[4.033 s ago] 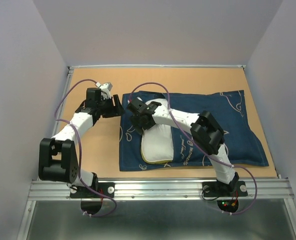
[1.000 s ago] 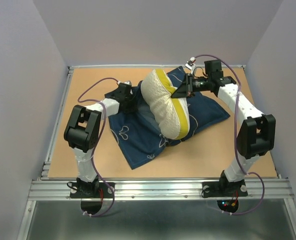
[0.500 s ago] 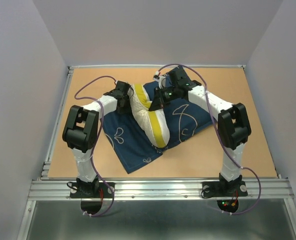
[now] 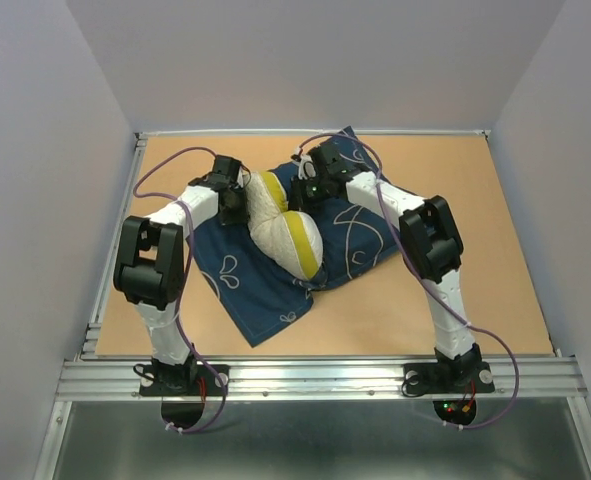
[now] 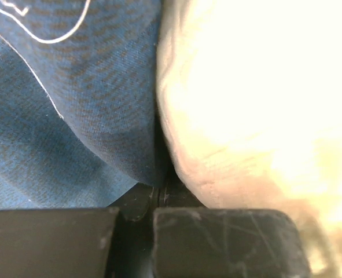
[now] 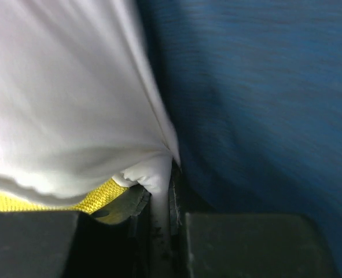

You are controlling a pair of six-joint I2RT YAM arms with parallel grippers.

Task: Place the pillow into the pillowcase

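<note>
Your left claw (image 4: 241, 203) sits at the left of the bundle, clenched tight. In its wrist view the two fingers (image 5: 49, 243) meet, with a fold of the navy pillowcase (image 5: 72, 116) drawn down into the seam between them. The pale pillow (image 5: 246, 104) presses hard against that fold, and you cannot tell whether a bit of pillow is caught there too.

From above, the pillow is bunched into a rounded lump in the table's far half, on top of the pillowcase. Its yellow band (image 4: 301, 250) curls round the near end. The navy cloth spreads out under it to the near left and to the right.

Your right claw (image 4: 303, 190) is just right of the lump's far end, also clamped. Its wrist view shows a pinch of white pillow fabric gripped between the fingers, with yellow trim at the left and navy cloth filling the right.

Against half a second ago, both claws have shifted left and farther away. The pillow, then stretched long toward the near edge, has drawn up shorter and rounder.

Everything lies on a tan board table (image 4: 475, 290), with a ribbed metal rail (image 4: 325, 375) along the near edge. Plain pale grey walls (image 4: 35, 150) stand on the left, far and right sides.
</note>
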